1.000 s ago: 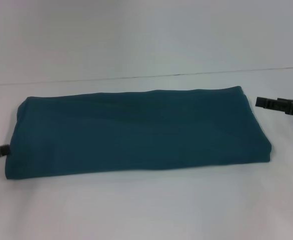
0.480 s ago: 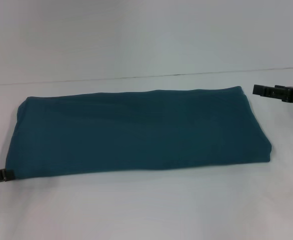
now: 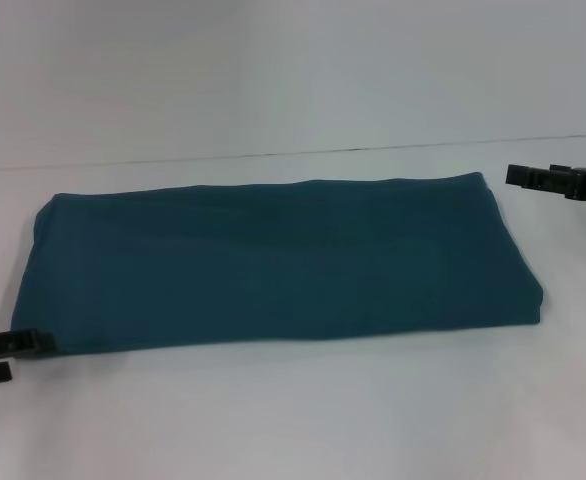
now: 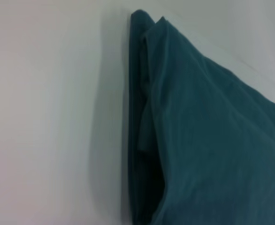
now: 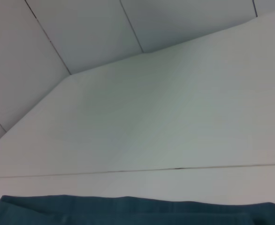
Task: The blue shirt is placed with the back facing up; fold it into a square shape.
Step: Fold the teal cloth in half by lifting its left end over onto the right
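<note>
A: Logging the state. The shirt (image 3: 273, 265) is lying on the table (image 3: 293, 420) as a long flat band, plain side up, already narrowed but not yet a square.

B: Grippers?

A: The left gripper (image 3: 8, 350) is sitting at the shirt's near left corner, touching or just beside the hem. The right gripper (image 3: 558, 182) is hanging just off the shirt's far right corner, apart from the cloth.

B: Fingers?

A: Open on the left; cannot tell for the right. Only dark tips are showing at the edges of the head view, and neither wrist view is showing its own fingers.

B: Risks, as I am judging them?

A: The left wrist view is showing the shirt's left end as several stacked layers with a dark gap between them (loose, not pressed). If the left gripper is catching only the top layer, the lower ones are likely staying on the table and the end fold is coming out ragged.

B: And the right?

A: It is standing farther from its corner than the left is from its own. If one end is lifting before the other, the band is likely skewing and the edges are missing each other.
</note>
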Robot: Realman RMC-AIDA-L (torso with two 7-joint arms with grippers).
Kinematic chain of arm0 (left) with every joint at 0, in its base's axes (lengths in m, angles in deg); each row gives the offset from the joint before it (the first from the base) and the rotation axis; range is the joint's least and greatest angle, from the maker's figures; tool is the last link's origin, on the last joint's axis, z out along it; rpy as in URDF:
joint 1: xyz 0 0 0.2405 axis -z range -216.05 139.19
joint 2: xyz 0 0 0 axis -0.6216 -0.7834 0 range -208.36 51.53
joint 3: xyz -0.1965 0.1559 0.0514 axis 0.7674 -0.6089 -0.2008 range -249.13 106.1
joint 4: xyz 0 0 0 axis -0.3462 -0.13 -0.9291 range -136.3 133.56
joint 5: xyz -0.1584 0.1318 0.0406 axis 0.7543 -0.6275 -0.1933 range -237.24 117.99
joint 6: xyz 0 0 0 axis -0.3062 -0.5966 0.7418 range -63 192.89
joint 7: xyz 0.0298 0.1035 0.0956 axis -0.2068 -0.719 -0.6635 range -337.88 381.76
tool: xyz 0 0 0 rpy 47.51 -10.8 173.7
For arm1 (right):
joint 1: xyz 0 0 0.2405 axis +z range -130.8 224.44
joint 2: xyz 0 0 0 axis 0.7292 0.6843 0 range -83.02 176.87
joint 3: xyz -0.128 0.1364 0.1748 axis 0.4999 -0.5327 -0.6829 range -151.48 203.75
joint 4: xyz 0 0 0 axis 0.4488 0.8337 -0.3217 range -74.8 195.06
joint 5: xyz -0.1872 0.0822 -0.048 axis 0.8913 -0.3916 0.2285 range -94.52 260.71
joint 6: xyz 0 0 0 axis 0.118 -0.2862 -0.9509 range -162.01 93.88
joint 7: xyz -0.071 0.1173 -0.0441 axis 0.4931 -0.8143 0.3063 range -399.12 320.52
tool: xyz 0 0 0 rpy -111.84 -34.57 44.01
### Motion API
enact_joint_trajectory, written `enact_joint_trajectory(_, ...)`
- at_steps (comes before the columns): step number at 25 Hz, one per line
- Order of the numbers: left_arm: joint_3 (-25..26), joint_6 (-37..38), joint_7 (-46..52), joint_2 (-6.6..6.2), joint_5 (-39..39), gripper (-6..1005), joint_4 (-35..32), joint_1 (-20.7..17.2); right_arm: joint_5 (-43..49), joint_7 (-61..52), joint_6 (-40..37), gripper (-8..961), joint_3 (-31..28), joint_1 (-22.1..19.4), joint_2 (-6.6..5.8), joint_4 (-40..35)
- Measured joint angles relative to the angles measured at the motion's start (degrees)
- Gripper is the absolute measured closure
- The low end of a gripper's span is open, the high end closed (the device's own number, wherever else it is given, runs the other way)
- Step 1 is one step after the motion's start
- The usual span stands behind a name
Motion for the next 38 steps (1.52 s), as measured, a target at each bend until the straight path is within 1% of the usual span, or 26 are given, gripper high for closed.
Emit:
enact_joint_trajectory(9, -0.13, -2.32, 1.66, -1.05, -3.86, 121, 3.38, 2.66, -0.5, 0.3, -0.68, 21, -0.01, -0.33, -0.03, -0.61)
enact_joint_trajectory(19, -0.32, -3.43, 2.44, -1.22, -5.41, 122, 4.72, 4.78, -0.61, 0.37, -1.22, 22, -0.26, -0.35, 0.11, -1.31)
enact_joint_trajectory(25, -0.32, -3.77, 2.46, -1.28, -5.46, 122, 4.76, 5.1, -1.35, 0.4, -1.83, 22, -0.49, -0.61, 0.06, -2.0)
enact_joint_trajectory(28, -0.28, -3.59, 2.4, -1.51, -5.69, 122, 3.37, 4.81, -1.48, 0.4, -1.92, 23, -0.51, -0.69, 0.09, -2.11)
enact_joint_trajectory(31, 0.27, -3.11, 2.41, -1.69, -5.52, 122, -0.34, 3.75, -1.48, 0.4, -1.92, 23, -0.52, -0.7, 0.11, -2.11)
enact_joint_trajectory(33, 0.74, -1.69, 2.26, -1.7, -4.06, 122, -3.65, 3.01, -1.48, 0.38, -1.93, 23, -0.53, -0.71, 0.21, -2.11)
enact_joint_trajectory(35, 0.93, -0.16, 1.86, -1.62, -2.32, 122, -5.4, 2.76, -1.48, 0.33, -1.94, 23, -0.54, -0.71, 0.26, -2.11)
enact_joint_trajectory(38, 0.86, 1.27, 0.47, -1.57, 0.88, 121, -5.46, 2.82, -1.47, 0.32, -1.98, 23, -0.54, -0.71, 0.39, -2.11)
